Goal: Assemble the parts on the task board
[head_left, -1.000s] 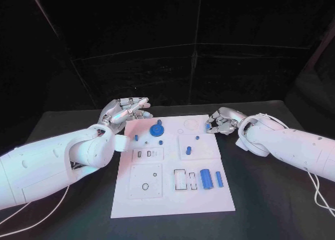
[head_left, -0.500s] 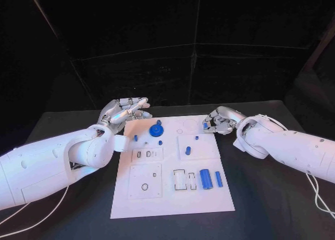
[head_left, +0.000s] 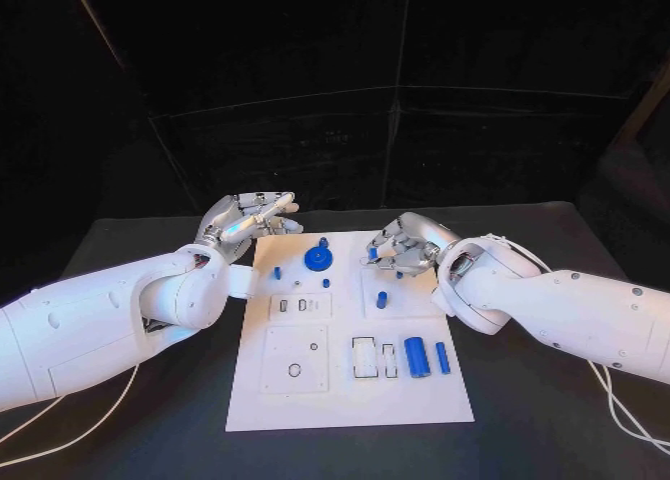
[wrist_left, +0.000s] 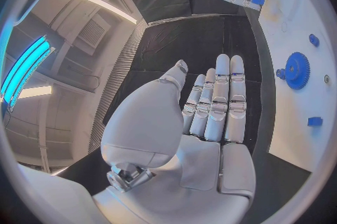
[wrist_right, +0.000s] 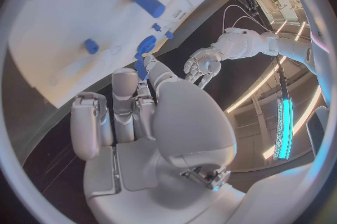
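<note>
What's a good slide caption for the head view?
Right hand holds a small blue part over the white board; left hand waits open.

Matt white task board (head_left: 350, 390) — metallic hands.

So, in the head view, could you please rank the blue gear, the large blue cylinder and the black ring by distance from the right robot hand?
1. Blue gear, just left of the right robot hand.
2. Blue cylinder, on the board's near right side.
3. Black ring, near left corner plate.

Right hand (head_left: 400, 248) over task board (head_left: 350, 400) far end; near half unobstructed.
</note>
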You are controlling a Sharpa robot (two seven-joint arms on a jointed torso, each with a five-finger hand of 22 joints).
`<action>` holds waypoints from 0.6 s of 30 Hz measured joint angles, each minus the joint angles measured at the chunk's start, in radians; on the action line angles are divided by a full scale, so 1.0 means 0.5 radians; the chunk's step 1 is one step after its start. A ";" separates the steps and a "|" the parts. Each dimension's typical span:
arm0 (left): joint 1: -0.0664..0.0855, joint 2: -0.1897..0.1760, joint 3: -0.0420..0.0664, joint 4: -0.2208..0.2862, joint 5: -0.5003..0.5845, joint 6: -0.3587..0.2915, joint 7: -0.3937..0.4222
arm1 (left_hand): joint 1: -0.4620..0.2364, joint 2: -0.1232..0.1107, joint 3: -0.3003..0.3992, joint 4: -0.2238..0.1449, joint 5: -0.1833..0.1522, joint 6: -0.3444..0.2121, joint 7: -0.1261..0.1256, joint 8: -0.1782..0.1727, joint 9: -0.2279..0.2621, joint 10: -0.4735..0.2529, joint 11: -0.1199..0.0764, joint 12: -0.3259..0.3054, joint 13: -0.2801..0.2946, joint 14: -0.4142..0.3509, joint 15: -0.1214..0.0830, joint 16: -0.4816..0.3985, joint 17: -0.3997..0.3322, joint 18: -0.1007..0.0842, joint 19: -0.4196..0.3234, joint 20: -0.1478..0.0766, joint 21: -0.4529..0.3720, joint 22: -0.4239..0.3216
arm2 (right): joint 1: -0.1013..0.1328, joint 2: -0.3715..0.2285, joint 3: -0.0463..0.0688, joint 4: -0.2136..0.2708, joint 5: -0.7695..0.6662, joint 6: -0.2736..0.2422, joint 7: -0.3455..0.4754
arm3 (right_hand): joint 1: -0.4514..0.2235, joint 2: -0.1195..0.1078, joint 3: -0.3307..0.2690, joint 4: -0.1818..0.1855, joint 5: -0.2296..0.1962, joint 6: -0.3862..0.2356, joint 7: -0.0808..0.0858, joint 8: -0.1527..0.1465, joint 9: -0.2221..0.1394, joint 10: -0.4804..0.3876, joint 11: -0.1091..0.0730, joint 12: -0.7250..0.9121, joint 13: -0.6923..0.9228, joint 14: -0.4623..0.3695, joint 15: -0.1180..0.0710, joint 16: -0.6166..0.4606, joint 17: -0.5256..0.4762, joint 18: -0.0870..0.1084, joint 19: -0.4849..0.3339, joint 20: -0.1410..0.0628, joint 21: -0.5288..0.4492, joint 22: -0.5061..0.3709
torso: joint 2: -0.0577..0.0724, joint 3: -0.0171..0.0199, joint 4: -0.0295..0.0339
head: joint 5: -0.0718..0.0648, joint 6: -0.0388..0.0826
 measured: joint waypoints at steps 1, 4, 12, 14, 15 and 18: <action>0.000 0.002 0.000 -0.008 0.000 0.000 0.000 | 0.000 0.000 0.000 0.000 0.000 0.000 0.000 0.000 0.000 0.000 0.000 0.000 0.000 0.000 0.000 0.000 0.000 0.000 0.000 0.000 0.000 0.000 | 0.001 0.036 0.000 0.017 -0.003 -0.004 -0.035 | 0.000 0.000 0.000 0.000 0.000 0.000 0.000 0.000 0.000 0.000 0.000 0.000 0.000 0.000 0.000 0.000 0.000 0.000 0.000 0.000 0.000 0.000 | -0.001 -0.0012 0.001 | 0.005 -0.002; 0.003 0.010 0.000 -0.024 0.000 0.000 0.000 | 0.000 0.000 0.000 0.000 0.000 0.000 0.000 0.000 0.000 0.000 0.000 0.000 0.000 0.000 0.000 0.000 0.000 0.000 0.000 0.000 0.000 0.000 | 0.001 0.121 0.000 0.028 -0.020 -0.005 -0.101 | 0.000 0.000 0.000 0.000 -0.004 0.000 0.000 0.000 0.000 0.000 0.000 0.000 -0.001 0.000 0.000 0.000 0.000 0.000 0.000 0.000 0.000 0.000 | -0.004 -0.0050 0.006 | 0.006 -0.009; 0.004 0.024 0.000 -0.053 0.000 0.000 0.001 | 0.000 0.000 0.000 0.000 0.000 0.000 0.000 0.000 0.000 0.000 0.000 0.000 0.000 0.007 -0.007 -0.008 0.003 0.000 0.000 0.000 0.000 0.000 | 0.002 0.333 -0.008 -0.044 -0.105 0.008 -0.242 | -0.001 -0.001 0.000 0.000 -0.009 0.000 0.000 0.000 0.000 0.000 0.000 0.000 -0.002 0.000 0.000 0.000 0.000 0.000 0.000 0.000 0.000 0.000 | -0.013 -0.0167 0.017 | 0.027 -0.023; 0.005 0.027 0.000 -0.057 0.000 0.000 0.001 | 0.000 0.000 0.000 0.000 0.000 0.000 0.000 0.000 0.000 0.000 0.000 0.000 0.000 0.007 -0.007 -0.008 0.003 0.000 0.000 0.000 0.000 0.000 | -0.001 0.378 -0.026 -0.063 -0.134 0.015 -0.267 | -0.001 -0.001 0.000 0.000 -0.011 0.000 0.000 0.000 0.000 0.000 0.000 0.001 -0.002 0.000 0.000 0.000 0.000 0.000 0.000 0.000 0.000 0.000 | -0.014 -0.0180 0.017 | 0.042 -0.024; 0.005 0.028 0.000 -0.058 0.000 0.000 0.001 | 0.000 0.000 0.000 0.000 0.000 0.000 0.000 0.000 0.000 0.000 0.000 0.000 0.000 0.007 -0.007 -0.008 0.003 0.000 0.000 0.000 0.000 0.000 | -0.003 0.395 -0.035 -0.073 -0.148 0.018 -0.277 | -0.001 -0.001 0.001 -0.002 -0.011 0.000 0.000 0.000 0.000 0.000 0.000 0.001 -0.002 0.000 0.000 0.000 0.000 0.000 0.000 0.000 0.000 0.000 | -0.014 -0.0182 0.017 | 0.048 -0.025; 0.006 0.028 0.000 -0.062 0.000 0.000 0.002 | 0.000 0.000 0.000 0.000 0.000 0.000 0.000 0.000 0.000 0.000 0.000 0.000 0.000 0.007 -0.007 -0.008 0.003 0.000 0.000 0.000 0.000 0.000 | -0.014 0.444 -0.057 -0.103 -0.195 0.036 -0.313 | -0.001 -0.001 0.005 -0.006 -0.012 0.000 0.000 0.000 0.000 0.000 0.000 0.001 -0.002 0.000 0.000 0.000 0.000 0.000 0.000 0.000 0.000 0.000 | -0.014 -0.0182 0.016 | 0.059 -0.031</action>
